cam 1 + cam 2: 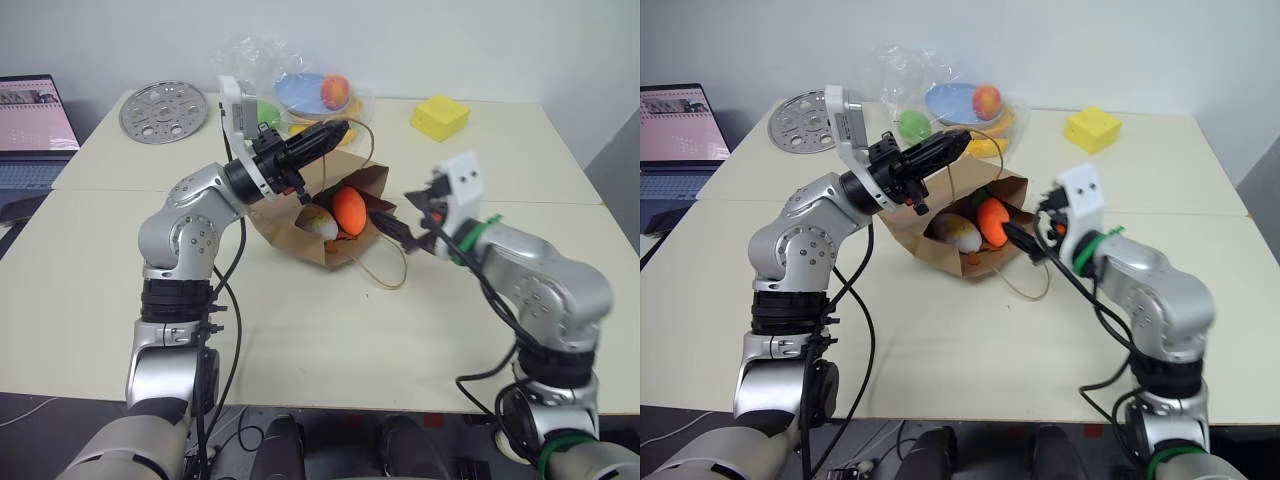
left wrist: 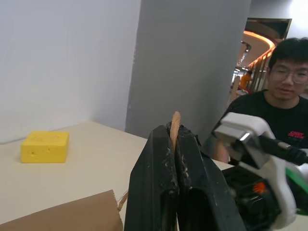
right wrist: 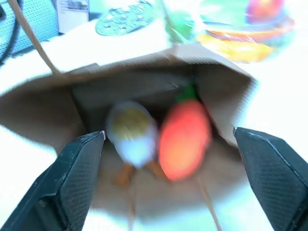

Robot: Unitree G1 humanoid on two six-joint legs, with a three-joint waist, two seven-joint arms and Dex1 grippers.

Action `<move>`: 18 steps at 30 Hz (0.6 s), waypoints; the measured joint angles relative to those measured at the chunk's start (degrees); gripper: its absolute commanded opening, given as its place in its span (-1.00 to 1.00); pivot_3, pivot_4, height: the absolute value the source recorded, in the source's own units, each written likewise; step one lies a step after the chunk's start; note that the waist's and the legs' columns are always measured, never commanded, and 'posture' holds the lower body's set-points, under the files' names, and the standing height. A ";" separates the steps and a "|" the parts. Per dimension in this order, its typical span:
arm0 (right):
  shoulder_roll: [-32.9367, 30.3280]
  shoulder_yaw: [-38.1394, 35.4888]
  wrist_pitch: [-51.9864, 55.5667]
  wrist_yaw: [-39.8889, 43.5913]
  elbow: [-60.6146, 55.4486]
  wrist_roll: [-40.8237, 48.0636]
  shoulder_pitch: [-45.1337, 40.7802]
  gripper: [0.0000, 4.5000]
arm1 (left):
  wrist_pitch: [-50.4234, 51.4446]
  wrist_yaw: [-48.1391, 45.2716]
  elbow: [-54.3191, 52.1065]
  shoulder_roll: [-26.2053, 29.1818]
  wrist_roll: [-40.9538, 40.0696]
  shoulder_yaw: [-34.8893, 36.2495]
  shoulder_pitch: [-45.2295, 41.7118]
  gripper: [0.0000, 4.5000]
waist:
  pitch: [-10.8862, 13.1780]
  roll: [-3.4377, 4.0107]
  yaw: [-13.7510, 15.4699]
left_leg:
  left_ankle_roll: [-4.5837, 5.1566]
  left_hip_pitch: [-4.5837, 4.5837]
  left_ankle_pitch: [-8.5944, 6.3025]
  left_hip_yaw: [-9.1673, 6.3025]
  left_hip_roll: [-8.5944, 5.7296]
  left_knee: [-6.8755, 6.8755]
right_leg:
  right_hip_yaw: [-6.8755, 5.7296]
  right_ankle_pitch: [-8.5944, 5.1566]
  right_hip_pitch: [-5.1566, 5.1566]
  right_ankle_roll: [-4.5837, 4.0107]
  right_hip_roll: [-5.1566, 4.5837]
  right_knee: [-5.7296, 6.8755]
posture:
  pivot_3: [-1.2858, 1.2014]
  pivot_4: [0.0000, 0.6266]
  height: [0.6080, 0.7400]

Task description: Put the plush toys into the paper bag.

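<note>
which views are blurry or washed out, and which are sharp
Right wrist view: soft and smeared, the egg toy and carrot toy in the paper bag lack crisp edges, and the table is blown out white. Left wrist view: the near fingers are sharp. Both eye views: evenly lit and clear.

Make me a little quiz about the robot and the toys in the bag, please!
1. True or false: the carrot toy and the egg toy both lie inside the paper bag.
2. What is the left gripper pinching? A) the yellow sponge block B) the bag's handle C) the egg toy
3. Fill in: the right gripper has its fingers ____, in front of the bag's mouth, holding nothing.

Key: 1 true; 2 B; 3 open.
</note>
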 measured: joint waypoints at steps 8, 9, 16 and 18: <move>6.22 -9.49 10.18 -3.28 -4.26 3.35 15.02 0.99 | -0.58 -0.23 1.29 0.40 -0.03 1.65 -1.30 -1.00 | 0.00 0.01 -0.54 | 0.01 0.03 0.01 0.05 0.00 0.02 | 0.07 0.00 -0.01 0.00 0.01 0.04 | 0.03 -0.52 1.00; 9.68 -11.93 11.80 -4.23 -4.47 3.97 14.95 0.99 | -0.65 -0.38 1.40 0.38 -0.02 1.65 -1.33 -1.00 | 0.00 0.00 -0.59 | 0.02 0.09 0.01 0.03 0.00 0.01 | 0.07 0.00 0.03 0.00 0.03 0.07 | 0.03 -0.52 1.00; 21.03 -18.99 19.98 -6.70 -3.71 5.34 12.87 0.99 | -0.72 -0.42 1.62 0.37 -0.01 1.65 -1.32 -1.00 | 0.00 0.01 -0.39 | 0.02 0.07 0.01 0.02 0.00 -0.01 | 0.04 0.00 0.02 0.00 0.02 0.05 | 0.03 -0.52 1.00; 24.43 -21.22 20.97 -7.76 -2.55 5.16 11.66 0.99 | -0.72 -0.42 1.63 0.37 0.00 1.65 -1.32 -1.00 | 0.00 0.01 -0.40 | 0.02 0.07 0.01 0.01 0.00 -0.01 | 0.03 0.00 0.02 0.00 0.02 0.07 | 0.03 -0.52 1.00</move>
